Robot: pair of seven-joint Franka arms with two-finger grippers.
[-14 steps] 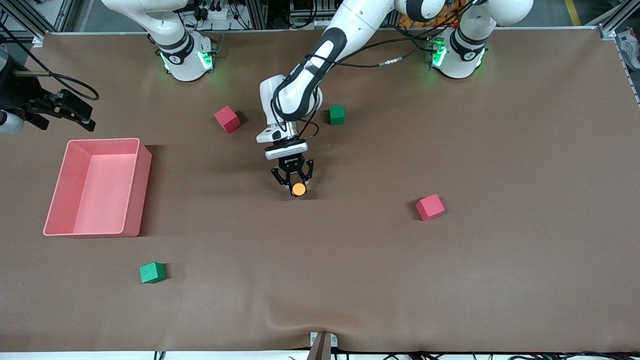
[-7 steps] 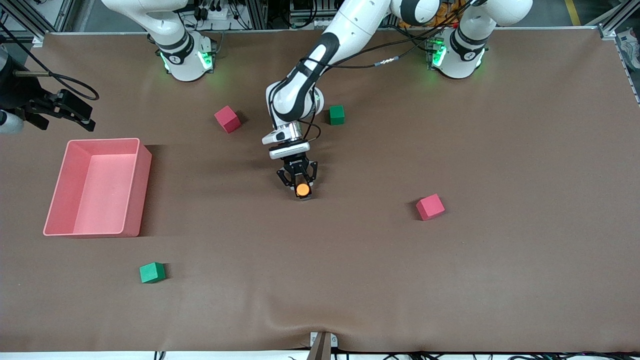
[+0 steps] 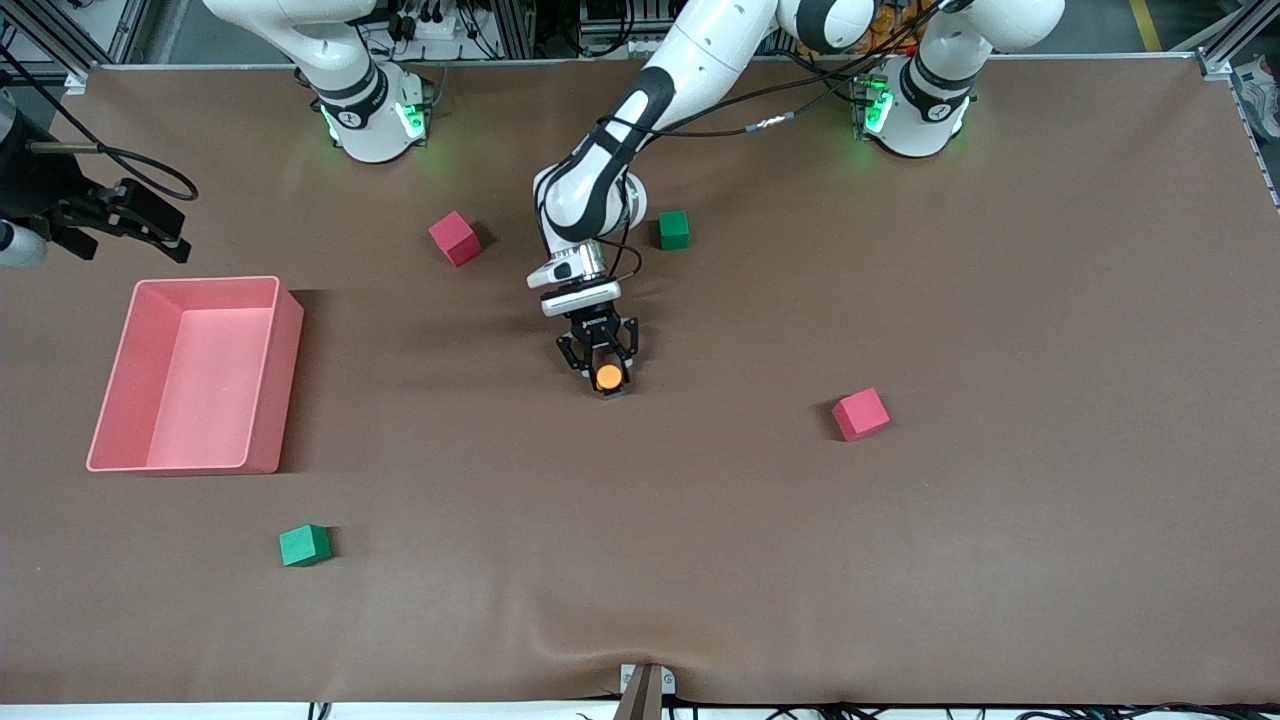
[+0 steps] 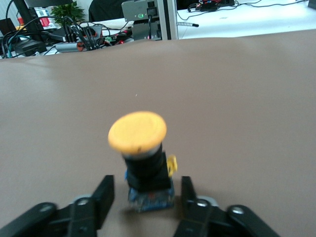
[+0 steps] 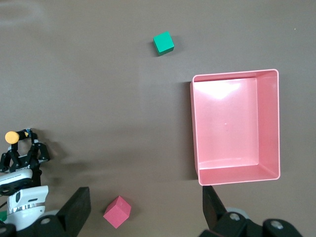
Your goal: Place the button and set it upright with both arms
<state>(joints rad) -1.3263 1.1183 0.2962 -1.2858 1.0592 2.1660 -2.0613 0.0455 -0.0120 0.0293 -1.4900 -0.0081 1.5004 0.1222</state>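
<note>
The button (image 3: 607,377), with an orange cap on a black body, stands upright on the brown table near its middle. In the left wrist view the button (image 4: 137,131) stands cap up on its blue base. My left gripper (image 3: 606,388) is low at the table and open. Its fingers (image 4: 105,190) flank the button's base with a gap on each side. The button also shows in the right wrist view (image 5: 12,137). My right gripper (image 3: 178,232) waits high over the right arm's end of the table, open and empty (image 5: 144,202).
A pink bin (image 3: 290,380) sits toward the right arm's end. Pink cubes (image 3: 455,238) (image 3: 861,414) and green cubes (image 3: 674,229) (image 3: 304,545) lie scattered round the button.
My left arm has come down and shifted slightly toward the left arm's end with the button between its fingers. The button now rests on the table. The right arm has not moved.
</note>
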